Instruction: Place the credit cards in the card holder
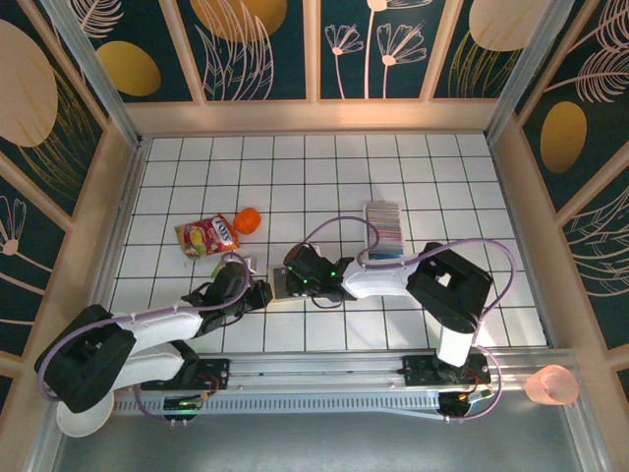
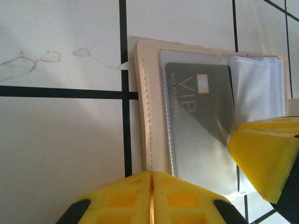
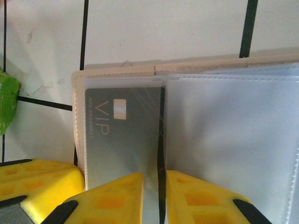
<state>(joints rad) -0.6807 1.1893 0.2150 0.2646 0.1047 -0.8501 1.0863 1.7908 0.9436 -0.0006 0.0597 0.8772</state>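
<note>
beige leather of the card holder [image 1: 279, 285] barely peeks out between the two arms in the top view. it lies on the tiled surface [image 1: 324, 177] left of centre, nearer the near edge than the far one. the wrist views supply what that view hides: the holder lies open, clear sleeves up, with a grey card [image 2: 198, 107] marked "vip" partly tucked into one sleeve. yellow pads cover the card's lower end in both wrist views, so how far in it sits is hard to judge. the left fingers [image 2: 117, 200] are pressed flat together at the holder's stitched edge; whether the cover is caught between them i cannot tell. the right fingers [image 3: 112, 198] stand a slit apart astride the line where the card meets the next sleeve, and whether they nip anything i cannot tell. a green scrap [image 3: 6, 100] is cut off at the right wrist view's left side. from above, more credit cards [image 1: 383, 234] lie in an overlapping row right of centre, well apart from a snack pouch [image 1: 206, 237] toward the left edge.
</note>
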